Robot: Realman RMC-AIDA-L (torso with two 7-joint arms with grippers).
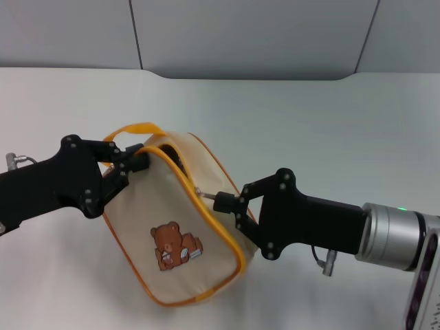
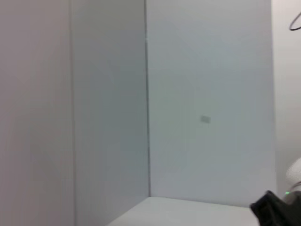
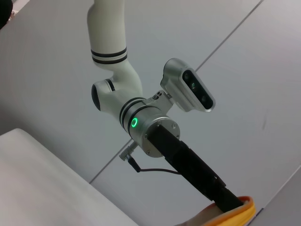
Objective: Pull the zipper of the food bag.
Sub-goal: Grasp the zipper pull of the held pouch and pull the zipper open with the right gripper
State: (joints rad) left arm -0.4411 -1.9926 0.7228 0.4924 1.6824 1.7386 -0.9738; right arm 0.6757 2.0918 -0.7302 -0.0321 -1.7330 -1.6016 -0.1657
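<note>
On the white bench (image 1: 330, 124), the head view gives me the food bag (image 1: 182, 227) tilted between both arms. My left gripper (image 1: 135, 162) has its fingers clamped on the bag's upper end by the orange handle (image 1: 134, 129). My right gripper (image 1: 214, 201) has its fingers pinched on the silver pull of the zipper (image 1: 206, 210), partway along the band. From the right wrist view I see only the left arm (image 3: 188, 162) and an orange edge; the left wrist view shows walls.
</note>
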